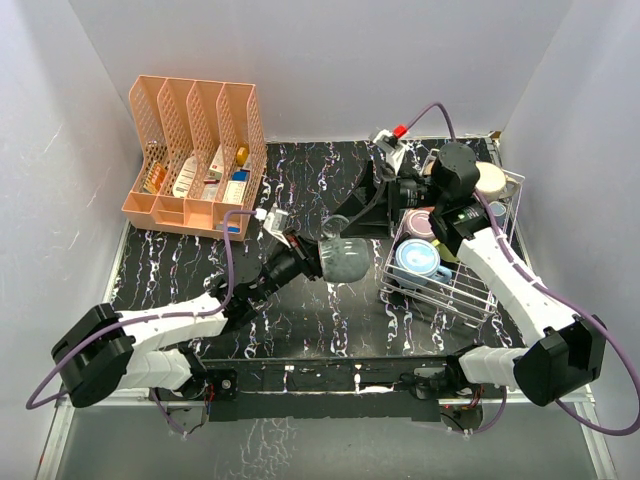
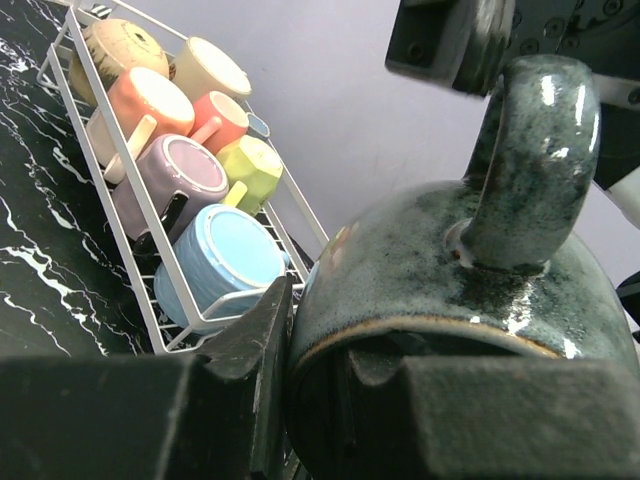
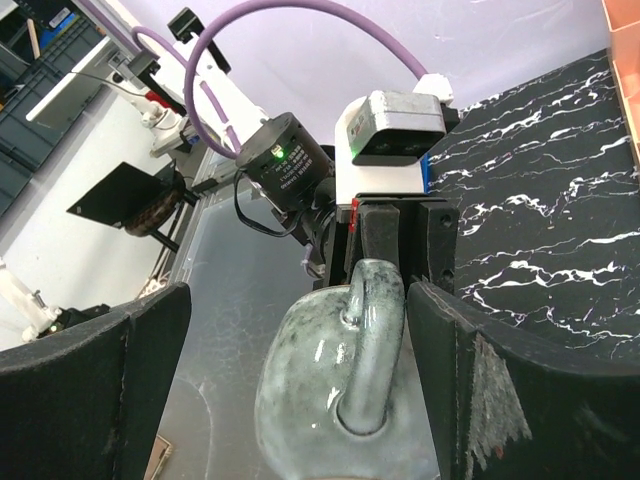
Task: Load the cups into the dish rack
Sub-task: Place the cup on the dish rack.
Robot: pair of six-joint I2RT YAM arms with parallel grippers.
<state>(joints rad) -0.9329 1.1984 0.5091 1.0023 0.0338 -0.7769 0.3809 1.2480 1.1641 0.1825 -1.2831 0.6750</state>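
Your left gripper (image 2: pixel 345 400) is clamped on the grey mug (image 1: pixel 345 258), held mid-frame in the top view with its handle facing the other arm. Your right gripper (image 3: pixel 298 300) stands spread wide on either side of that handle, touching nothing. Centre it and close squarely on the handle before the left lets go (the glaze looks slippery). The dish rack (image 1: pixel 450 295), at right centre, is crowded.

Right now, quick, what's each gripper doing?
Left gripper: closed, holding the grey-green glazed mug.
Right gripper: open, holding nothing.
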